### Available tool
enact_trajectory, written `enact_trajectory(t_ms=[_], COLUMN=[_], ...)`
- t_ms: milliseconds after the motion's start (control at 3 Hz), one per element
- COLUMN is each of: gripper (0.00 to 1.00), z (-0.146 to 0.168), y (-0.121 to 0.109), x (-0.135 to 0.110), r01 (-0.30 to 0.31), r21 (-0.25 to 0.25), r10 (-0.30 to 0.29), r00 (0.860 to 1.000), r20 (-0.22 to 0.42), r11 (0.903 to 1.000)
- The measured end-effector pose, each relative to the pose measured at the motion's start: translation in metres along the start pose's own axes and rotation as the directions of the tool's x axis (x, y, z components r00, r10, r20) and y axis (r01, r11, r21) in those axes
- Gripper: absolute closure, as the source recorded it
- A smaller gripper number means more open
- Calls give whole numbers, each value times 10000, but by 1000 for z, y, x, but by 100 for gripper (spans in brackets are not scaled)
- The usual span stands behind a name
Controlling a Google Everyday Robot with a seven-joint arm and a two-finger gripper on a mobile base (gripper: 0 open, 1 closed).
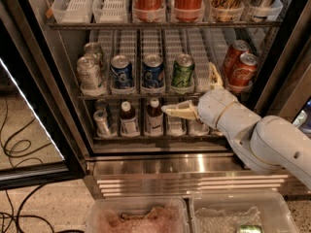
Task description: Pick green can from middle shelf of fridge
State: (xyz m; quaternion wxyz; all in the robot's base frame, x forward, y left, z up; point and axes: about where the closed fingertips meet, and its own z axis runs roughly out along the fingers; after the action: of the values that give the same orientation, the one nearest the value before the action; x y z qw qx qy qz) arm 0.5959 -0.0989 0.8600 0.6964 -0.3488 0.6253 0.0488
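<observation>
Though the green can was not yet picked up from the middle shelf of the fridge, the gripper was held open just under it, and nothing was grabbed.

The green can gleams glossy under a silvery metal top, on the white slotted plastic of the middle shelf. Just below and right of it the hand, matt cream plastic, stands spread. Lower still, the fridge shows brushed steel.
</observation>
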Motion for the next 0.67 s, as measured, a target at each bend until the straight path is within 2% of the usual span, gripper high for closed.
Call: enact_trajectory(t_ms=[667], gripper=[0], z=[9], y=[-1], x=[6], r01=[-102], r21=[417], r10=[93], r00=[9997], r20=[224], r11=[9991])
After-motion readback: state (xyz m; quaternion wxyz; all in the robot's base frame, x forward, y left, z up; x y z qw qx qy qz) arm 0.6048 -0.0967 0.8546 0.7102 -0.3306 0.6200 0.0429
